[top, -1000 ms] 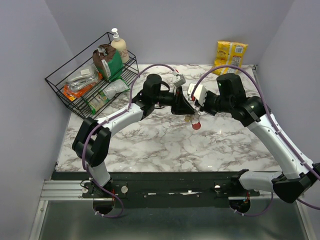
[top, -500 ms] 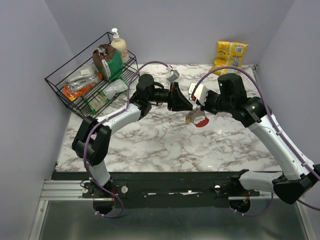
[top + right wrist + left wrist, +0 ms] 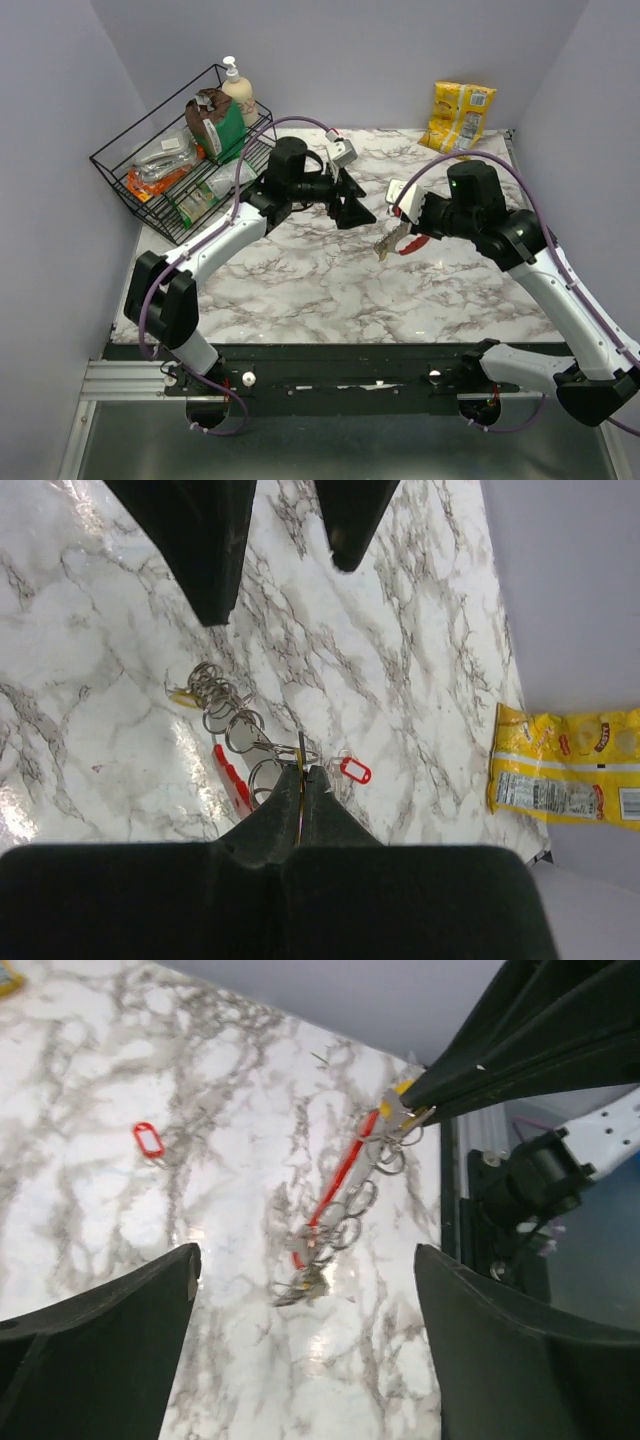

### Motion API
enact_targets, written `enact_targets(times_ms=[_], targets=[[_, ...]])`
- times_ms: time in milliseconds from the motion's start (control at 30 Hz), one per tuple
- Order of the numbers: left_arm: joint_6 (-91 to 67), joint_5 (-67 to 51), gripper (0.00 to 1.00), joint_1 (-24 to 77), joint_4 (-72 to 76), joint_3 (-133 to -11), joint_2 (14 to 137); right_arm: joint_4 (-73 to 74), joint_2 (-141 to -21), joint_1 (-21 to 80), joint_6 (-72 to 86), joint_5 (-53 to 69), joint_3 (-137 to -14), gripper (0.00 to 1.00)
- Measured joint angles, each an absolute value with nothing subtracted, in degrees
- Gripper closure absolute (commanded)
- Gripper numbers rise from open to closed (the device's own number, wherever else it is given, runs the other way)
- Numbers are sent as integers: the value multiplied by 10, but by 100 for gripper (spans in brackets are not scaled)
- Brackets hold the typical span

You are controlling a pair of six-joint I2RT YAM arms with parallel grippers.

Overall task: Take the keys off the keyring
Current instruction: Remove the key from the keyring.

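Observation:
My right gripper is shut on a thin yellow-edged key at the top of the key bunch. From it hang several linked metal rings of the keyring and its red strap, with a yellowish piece at the low end over the marble. In the top view the bunch dangles below my right gripper. My left gripper stands open to the left of it, apart from it, with nothing between its fingers. A red-tagged key lies alone on the table.
A black wire rack with packets and a soap bottle stands at the back left. A yellow snack bag leans at the back right wall. The marble table ends in a dark rail at the near edge.
My left gripper has opened wide and drawn back left from the bunch. My right gripper has shifted slightly right and nearer, the bunch still hanging from it.

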State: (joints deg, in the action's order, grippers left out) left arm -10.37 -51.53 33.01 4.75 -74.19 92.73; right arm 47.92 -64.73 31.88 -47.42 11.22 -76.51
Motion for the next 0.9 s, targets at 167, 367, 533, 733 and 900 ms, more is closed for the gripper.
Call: enact_targets(times_ms=[167,367,533,733,900], targets=[[-37,-453,1,327,-17,-751,882,480,-612,319,-480,116,-752,99],[26,-367,1,318,-63,-752,834,477,-587,319,-482,132,-736,99],[64,-331,1,305,-96,-746,802,477,-582,319,-485,150,-719,99],[80,-321,1,294,-95,-727,771,476,-562,319,-486,159,-702,99],[84,-321,1,293,-105,-725,785,468,-526,319,-487,163,-673,99]])
